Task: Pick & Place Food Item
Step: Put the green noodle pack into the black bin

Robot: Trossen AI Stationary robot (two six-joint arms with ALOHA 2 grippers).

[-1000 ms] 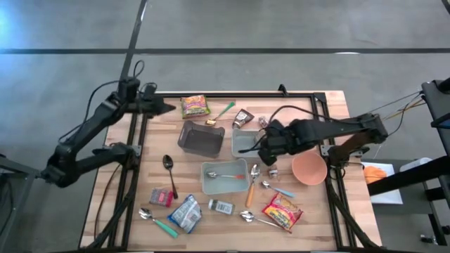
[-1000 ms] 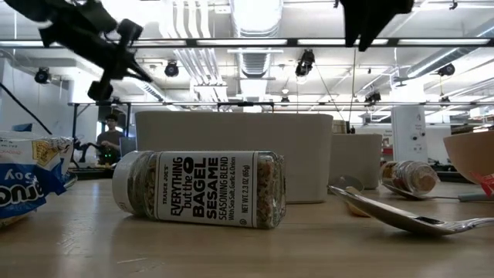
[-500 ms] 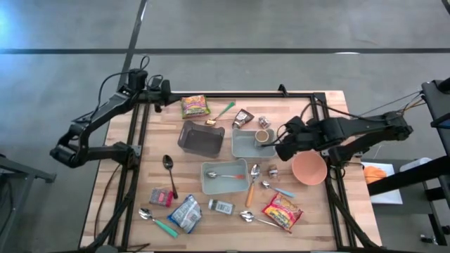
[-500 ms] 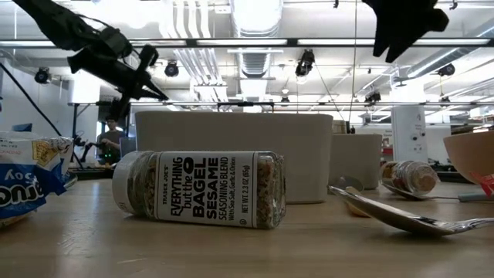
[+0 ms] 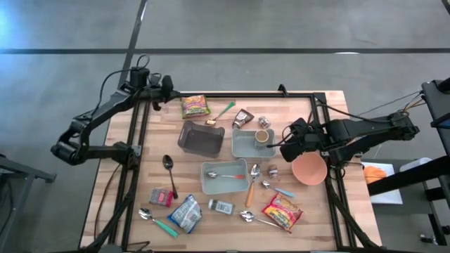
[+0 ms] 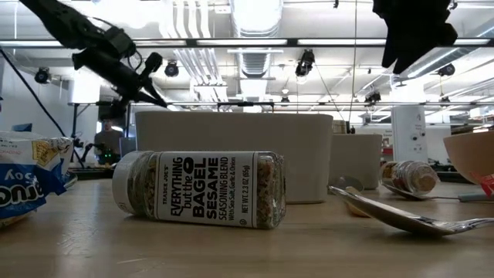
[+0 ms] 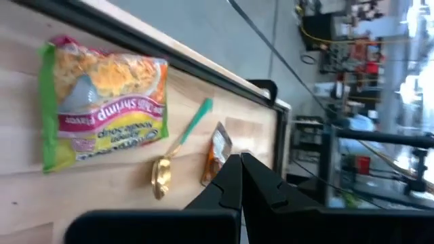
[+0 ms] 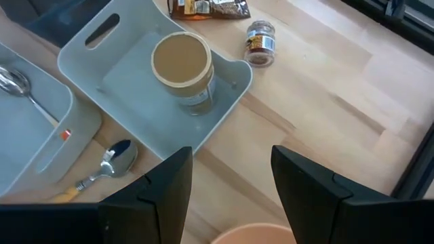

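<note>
We see the cup (image 8: 180, 62) standing in the gray tray (image 8: 88, 57), so our right gripper (image 8: 230, 196) hangs empty, fingers apart (left gripper (image 7: 240, 179) pinched together, far-left).

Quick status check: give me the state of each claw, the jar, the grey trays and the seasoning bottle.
Left claw: shut, empty.
Right claw: open, empty.
Tan-lidded jar: upright in small grey tray.
Long grey tray: holds a spoon.
Seasoning bottle: lying on its side.

The wooden table (image 5: 316, 211) carries a dark bin (image 5: 200, 138) and two grey trays (image 5: 239, 144) (image 5: 211, 184) at its middle, a noodle packet (image 5: 195, 106) by the far edge, a pink bowl (image 5: 309, 169) by the right edge, and a seasoning jar (image 5: 221, 206), spoons (image 5: 168, 165) and packets (image 5: 283, 212) toward the near edge.
</note>
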